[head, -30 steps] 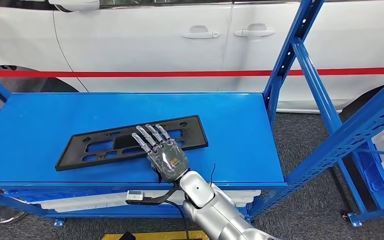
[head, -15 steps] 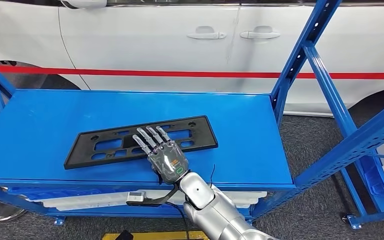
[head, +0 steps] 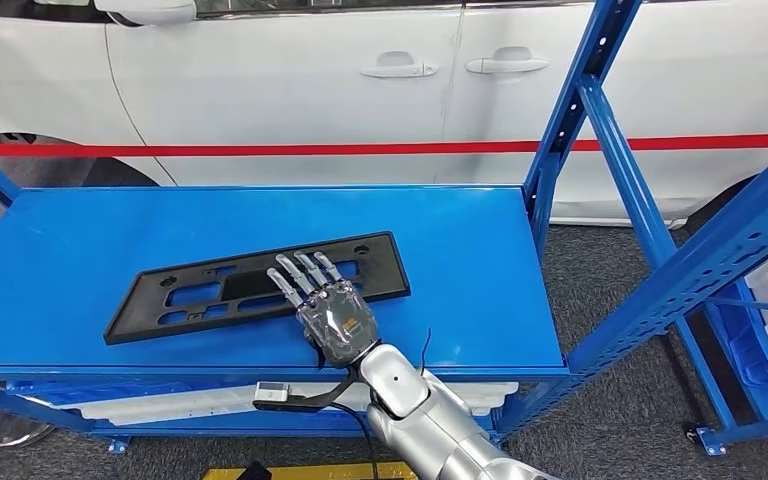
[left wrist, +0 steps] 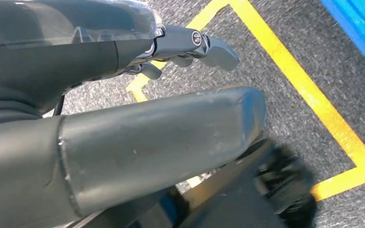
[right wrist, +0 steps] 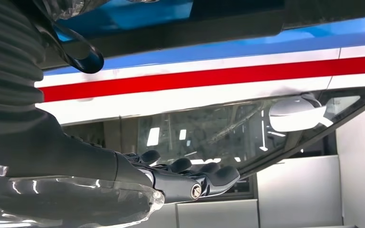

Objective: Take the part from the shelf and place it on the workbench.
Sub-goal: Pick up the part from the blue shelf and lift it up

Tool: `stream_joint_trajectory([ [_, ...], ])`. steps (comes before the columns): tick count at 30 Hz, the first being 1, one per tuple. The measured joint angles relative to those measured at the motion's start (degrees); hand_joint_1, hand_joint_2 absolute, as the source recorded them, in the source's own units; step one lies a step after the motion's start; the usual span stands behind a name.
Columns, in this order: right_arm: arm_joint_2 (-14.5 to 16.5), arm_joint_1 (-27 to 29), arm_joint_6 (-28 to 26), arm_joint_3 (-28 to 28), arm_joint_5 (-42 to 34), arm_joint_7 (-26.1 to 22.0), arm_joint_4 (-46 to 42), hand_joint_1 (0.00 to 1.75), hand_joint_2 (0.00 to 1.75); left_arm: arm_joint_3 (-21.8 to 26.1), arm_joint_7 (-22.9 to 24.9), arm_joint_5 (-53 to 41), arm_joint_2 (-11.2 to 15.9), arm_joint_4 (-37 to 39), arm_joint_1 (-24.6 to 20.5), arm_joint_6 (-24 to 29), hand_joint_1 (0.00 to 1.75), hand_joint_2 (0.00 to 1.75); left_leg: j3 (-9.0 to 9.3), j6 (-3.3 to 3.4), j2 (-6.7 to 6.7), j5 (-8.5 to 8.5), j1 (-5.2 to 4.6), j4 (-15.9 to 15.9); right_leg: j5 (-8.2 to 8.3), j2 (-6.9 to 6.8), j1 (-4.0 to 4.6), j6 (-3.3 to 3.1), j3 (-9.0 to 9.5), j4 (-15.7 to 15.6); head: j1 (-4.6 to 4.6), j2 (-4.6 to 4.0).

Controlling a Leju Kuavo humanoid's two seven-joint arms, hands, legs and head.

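On shelf (head: 80, 250), centre-front | part (head: 200, 290) lies flat, long axis 8-to-2 o'clock | right hand (head: 328, 312) fingers spread flat over its near edge (likely lining up a grasp, nothing pinched) | left hand (left wrist: 123, 137) hangs above floor, holds nothing

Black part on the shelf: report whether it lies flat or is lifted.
Apparently flat: the black part lies full-length on the blue shelf. The right hand has fingers spread over it; any grip is untellable.
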Motion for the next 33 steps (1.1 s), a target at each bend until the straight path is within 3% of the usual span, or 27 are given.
stream_joint_trajectory([
  [2,0.02,-0.03,0.0,0.0,0.0,0.0,0.02,0.0,1.75,0.0,-0.03,0.0,0.05,0.0,-0.11,-0.03,0.0,0.0,2.87,0.57,-0.02,1.7,-0.26,-5.82,-0.29,0.05,0.19,0.46,-0.03,0.32,0.01,-0.01],
  [4,0.02,-0.03,0.0,0.0,0.0,-0.01,0.04,0.0,1.75,0.0,-0.03,0.0,0.06,0.0,-0.09,-0.05,0.0,0.0,3.39,1.04,-0.08,1.66,-0.55,-6.96,-0.31,0.05,0.23,1.03,-0.11,0.33,0.02,-0.01],
  [7,0.05,-0.14,-0.01,0.02,0.0,-0.04,0.04,0.0,1.75,-0.02,-0.14,-0.03,0.05,0.0,-0.04,-0.15,0.0,0.0,4.06,2.21,-0.12,1.57,-0.15,-7.96,-1.16,-0.05,0.13,2.06,-0.74,1.8,0.02,0.01],
  [10,0.03,-0.12,0.0,0.04,0.11,0.04,0.26,0.0,1.75,-0.06,-0.34,-0.09,0.04,0.0,-0.08,-0.16,0.0,0.0,4.87,2.93,0.14,1.45,-0.07,-8.29,-5.24,-0.11,-0.32,2.75,-5.97,11.55,0.03,0.01],
  [11,0.01,-0.05,0.0,0.08,0.3,0.2,0.48,0.0,1.75,-0.07,-0.36,-0.09,0.04,0.0,-0.06,-0.1,0.0,0.0,5.06,2.9,0.19,1.45,-0.07,-8.22,-6.11,-0.12,-0.47,2.87,-7.86,14.59,0.03,0.01],
  [12,0.01,-0.01,0.0,0.16,0.57,0.42,0.74,0.0,1.75,-0.08,-0.36,-0.08,0.04,0.0,-0.04,-0.02,0.0,0.0,5.25,2.84,0.15,1.28,-0.07,-8.18,-5.88,-0.14,-0.59,2.94,-8.97,15.85,0.02,0.01],
  [13,0.01,-0.04,0.0,0.29,0.94,0.78,1.05,0.0,1.75,-0.11,-0.35,-0.07,0.02,0.0,-0.03,0.08,0.0,0.0,5.49,2.74,0.07,1.06,-0.07,-8.14,-4.32,-0.15,-0.68,2.91,-8.87,14.75,0.02,0.01],
  [15,0.02,-0.34,0.0,0.63,1.69,1.62,1.85,0.0,1.75,-0.32,-0.36,-0.08,-0.06,0.0,-0.04,0.23,0.0,0.0,6.11,2.41,-0.1,0.44,-0.04,-8.08,0.37,-0.14,-0.69,2.5,-6.1,7.74,0.02,0.0],
  [16,0.02,-0.59,0.0,0.81,1.98,2.1,2.38,0.0,1.75,-0.45,-0.36,-0.08,-0.12,0.0,-0.12,0.36,0.0,0.0,6.32,2.14,-0.15,0.12,-0.14,-7.99,2.02,-0.13,-0.54,2.21,-4.58,4.26,0.02,0.0],
  [17,0.03,-0.85,0.0,0.99,2.19,2.52,2.94,0.0,1.75,-0.58,-0.34,-0.1,-0.16,0.0,-0.19,0.51,0.0,0.0,6.36,1.82,-0.17,-0.11,-0.19,-7.93,2.68,-0.12,-0.34,1.91,-3.56,1.93,0.02,0.0],
  [19,0.03,-1.25,0.0,1.3,2.49,3.34,4.06,0.0,1.75,-0.77,-0.31,-0.14,-0.23,0.0,-0.36,0.78,0.0,0.0,6.31,1.06,-0.12,-0.37,-0.24,-7.94,2.34,-0.01,0.08,1.44,-3.09,0.71,0.01,0.01],
  [22,0.02,-1.85,0.0,1.42,2.97,4.5,5.43,0.0,1.75,-0.95,-0.28,-0.18,-0.22,0.0,-0.55,0.91,0.0,0.0,5.99,0.11,0.02,-1.66,0.02,-6.72,2.04,0.07,-0.29,0.64,-2.36,-0.07,-0.01,0.0],
  [24,0.01,-2.43,0.0,1.42,3.16,5.18,6.33,0.0,1.75,-0.98,-0.29,-0.19,-0.23,0.0,-0.61,0.96,0.0,0.0,3.38,-0.23,0.06,-4.35,0.11,-1.23,1.84,-0.07,-0.42,0.09,-1.78,-0.43,-0.02,0.0],
  [26,-0.03,-2.72,0.0,1.42,3.19,5.55,7.29,0.0,1.75,-1.0,-0.29,-0.15,-0.22,0.0,-0.51,0.98,0.0,0.0,-0.72,-0.54,0.06,-6.81,0.14,6.05,1.56,-0.15,-0.31,-0.27,-1.6,-0.32,-0.02,0.0],
  [27,-0.05,-2.75,0.0,1.42,3.19,5.62,7.69,0.0,1.75,-1.01,-0.29,-0.13,-0.21,0.0,-0.44,0.98,0.0,0.0,-2.03,-0.64,0.06,-6.77,0.16,7.89,1.41,-0.12,-0.25,-0.33,-1.55,-0.19,-0.02,0.01],
  [28,-0.07,-2.78,0.0,1.42,3.2,5.64,8.01,0.0,1.75,-1.01,-0.29,-0.1,-0.2,0.0,-0.39,0.99,0.0,0.0,-2.31,-0.66,0.07,-5.62,0.16,7.59,1.25,-0.04,-0.22,-0.32,-1.5,-0.02,-0.02,0.01],
  [31,-0.07,-3.09,0.0,1.42,3.25,5.7,8.51,0.0,1.75,-1.02,-0.29,-0.08,-0.1,0.0,-0.57,1.1,0.0,0.0,1.67,-0.17,0.07,0.21,0.02,-2.41,0.63,0.17,-0.11,0.1,-1.24,0.65,-0.02,0.0],
  [33,-0.07,-3.31,0.0,1.42,3.3,5.79,8.73,0.0,1.75,-1.04,-0.32,-0.03,-0.07,0.0,-0.69,1.18,0.0,0.0,3.44,0.44,-0.02,1.25,-0.26,-6.38,0.43,0.23,0.04,0.6,-1.29,0.9,-0.01,0.0],
])
